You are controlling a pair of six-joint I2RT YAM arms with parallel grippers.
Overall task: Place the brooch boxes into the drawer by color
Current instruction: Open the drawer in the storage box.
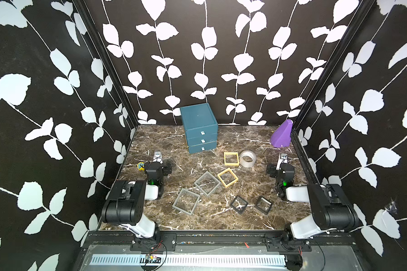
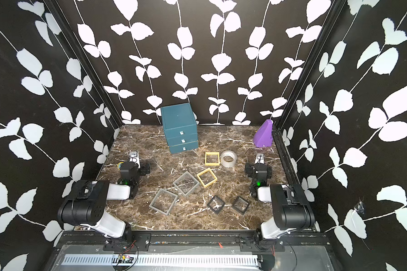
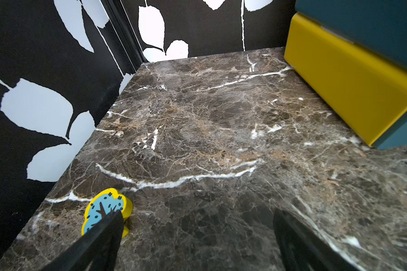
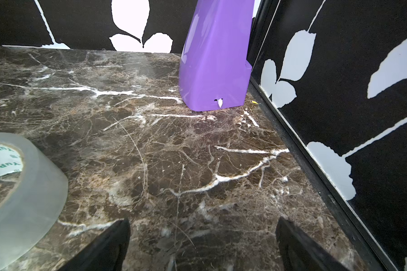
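Six brooch boxes [image 1: 227,177] lay flat on the marble table [image 1: 244,138] in the lower middle of both top views, between the two arms. The yellow pair [image 1: 231,159] was highest, the grey pair [image 1: 186,201] lower left, and the black pair [image 1: 263,205] lowest. Being square, they had no long axis; all but the upper yellow one sat cornerwise to the frame.

The drawer chest [image 1: 199,127] stood at upper centre by the back wall. Its three drawers were shut with the pulls facing the lower edge, so each would likely slide down-frame.

Both grippers pointed up-frame, away from the boxes, which lay beside and below them. The left gripper [image 3: 197,214] had its jaws spread wide over bare table. A small tree-shaped toy [image 3: 104,208] was partly hidden behind one finger, and the chest showed at the upper right of that wrist view. The right gripper [image 4: 202,221] was likewise spread and empty, with a tape roll [image 4: 21,187] at the left of its view and a purple wedge [image 4: 214,65] ahead.

I judged the left arm nearer the chest and the grey pair, the right nearer the yellow and black.
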